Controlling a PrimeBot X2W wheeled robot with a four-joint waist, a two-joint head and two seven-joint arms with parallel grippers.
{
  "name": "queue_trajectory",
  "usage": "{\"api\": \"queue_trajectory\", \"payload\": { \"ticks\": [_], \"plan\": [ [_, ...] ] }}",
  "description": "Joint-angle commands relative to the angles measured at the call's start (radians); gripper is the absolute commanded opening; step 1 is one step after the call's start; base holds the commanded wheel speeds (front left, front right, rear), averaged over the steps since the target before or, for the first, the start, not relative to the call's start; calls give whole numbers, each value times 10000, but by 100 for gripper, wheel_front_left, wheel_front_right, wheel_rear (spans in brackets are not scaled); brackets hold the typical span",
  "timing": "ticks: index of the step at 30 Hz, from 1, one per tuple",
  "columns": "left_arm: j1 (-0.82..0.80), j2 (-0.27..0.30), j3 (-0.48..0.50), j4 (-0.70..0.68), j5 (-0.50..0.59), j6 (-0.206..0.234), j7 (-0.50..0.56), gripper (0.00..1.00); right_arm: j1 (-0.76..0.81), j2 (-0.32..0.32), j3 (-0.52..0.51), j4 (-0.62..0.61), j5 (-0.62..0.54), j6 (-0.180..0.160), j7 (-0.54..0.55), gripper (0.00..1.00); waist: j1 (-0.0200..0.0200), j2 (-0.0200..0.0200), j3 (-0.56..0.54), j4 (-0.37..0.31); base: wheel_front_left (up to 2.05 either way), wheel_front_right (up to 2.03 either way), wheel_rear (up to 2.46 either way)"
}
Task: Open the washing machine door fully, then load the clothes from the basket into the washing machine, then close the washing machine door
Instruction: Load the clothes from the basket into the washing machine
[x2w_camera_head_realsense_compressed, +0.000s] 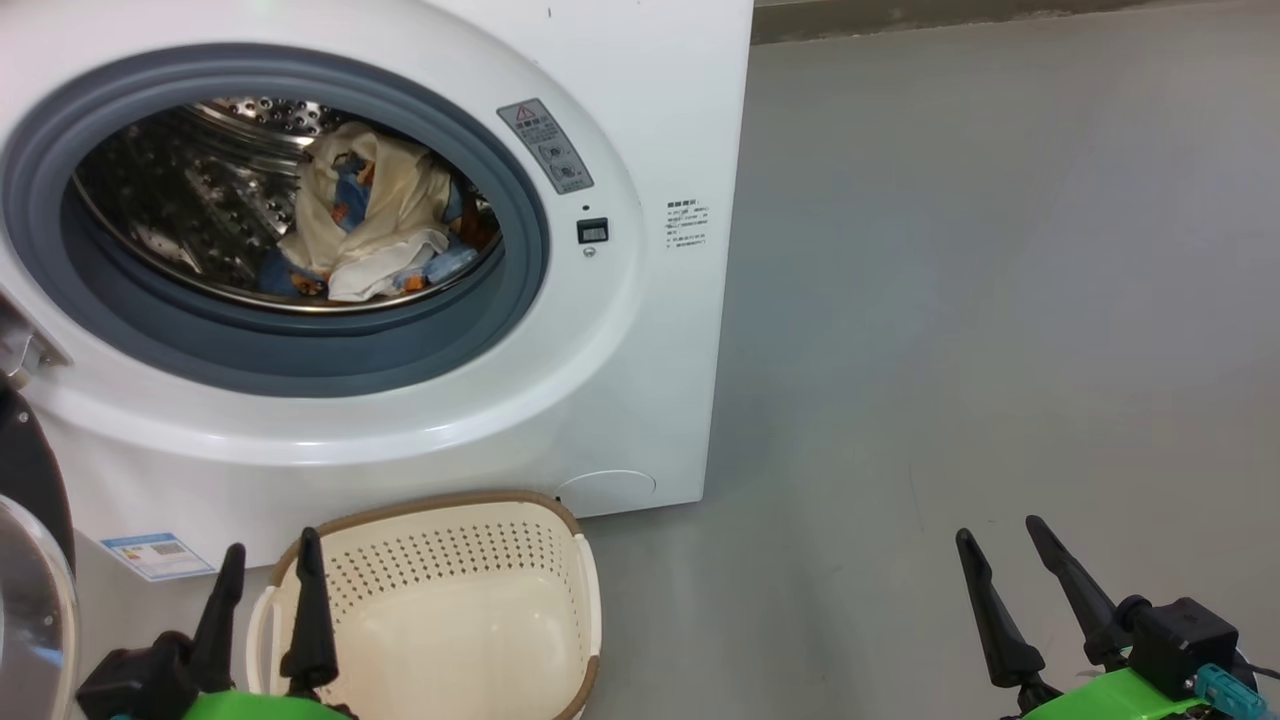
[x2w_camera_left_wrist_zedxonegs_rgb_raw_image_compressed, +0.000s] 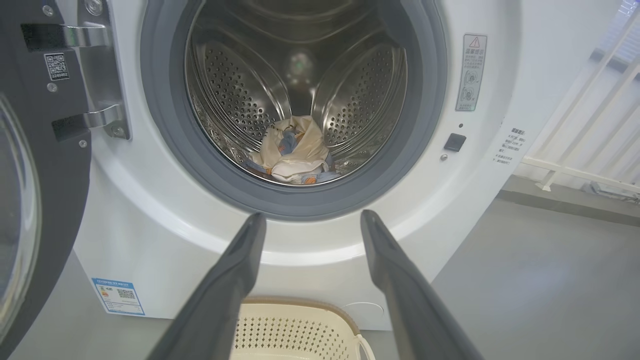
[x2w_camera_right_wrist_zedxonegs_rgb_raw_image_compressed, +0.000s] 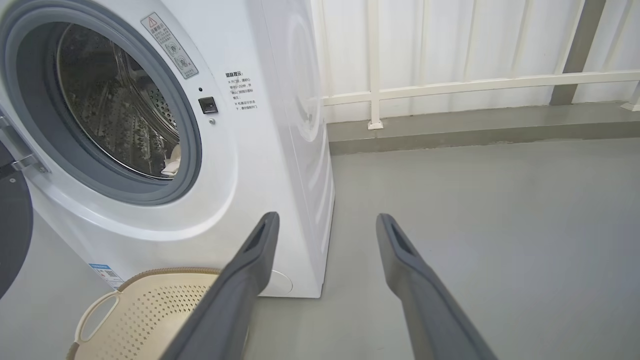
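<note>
The washing machine (x2w_camera_head_realsense_compressed: 640, 380) stands on the grey floor (x2w_camera_head_realsense_compressed: 1000, 300) with its round opening uncovered. The washing machine door (x2w_camera_left_wrist_zedxonegs_rgb_raw_image_compressed: 50, 190) is swung out to the left on its metal hinge (x2w_camera_left_wrist_zedxonegs_rgb_raw_image_compressed: 102, 75), its black rim and glass window at the edge of the left wrist view. A small QR-code sticker (x2w_camera_left_wrist_zedxonegs_rgb_raw_image_compressed: 56, 66) sits on the door's inner rim.

The clothes (x2w_camera_head_realsense_compressed: 365, 225) lie heaped in the perforated steel drum, cream cloth on top with blue and orange print showing beneath. The basket (x2w_camera_head_realsense_compressed: 470, 497) sits on the floor just in front of the machine, below the opening.

Right of the grey gasket there is a grey warning sticker (x2w_camera_head_realsense_compressed: 545, 145) with a red triangle. Beside it are a black latch slot (x2w_camera_head_realsense_compressed: 592, 231) and a block of small print (x2w_camera_head_realsense_compressed: 687, 222), perhaps Chinese characters, too small to read. A blue label (x2w_camera_head_realsense_compressed: 158, 555) marks the lower left front.

The left gripper (x2w_camera_head_realsense_compressed: 272, 545) hovers by the basket's left handle, jaws apart and holding nothing. The right gripper (x2w_camera_head_realsense_compressed: 998, 528) hangs over bare floor well to the right, jaws likewise apart.
</note>
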Motion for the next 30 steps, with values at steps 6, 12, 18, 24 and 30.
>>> {"api": "queue_trajectory", "payload": {
  "ticks": [6,12,18,24,30],
  "plan": [
    [473,201,456,-1034,91,-24,-63,100,-19,-182,269,-270,-95,16,-48,100,0,-1,-1,-71,0,0,0],
    [1042,201,676,-1469,49,-24,-63,100,38,-125,203,-275,-122,16,-48,100,0,-1,-81,-158,0,0,0],
    [1349,201,954,-1733,-139,-24,-63,100,101,-107,149,-291,-130,16,-48,100,0,-1,-153,-174,0,0,0],
    [1476,201,1095,-1805,-144,-25,-63,100,175,-117,100,-314,-160,16,-48,100,0,-1,-246,-144,0,0,0],
    [1691,201,1028,-1845,20,-25,-63,100,226,-128,116,-302,-154,16,-48,100,0,-1,-364,-189,0,0,0]
  ]
}}
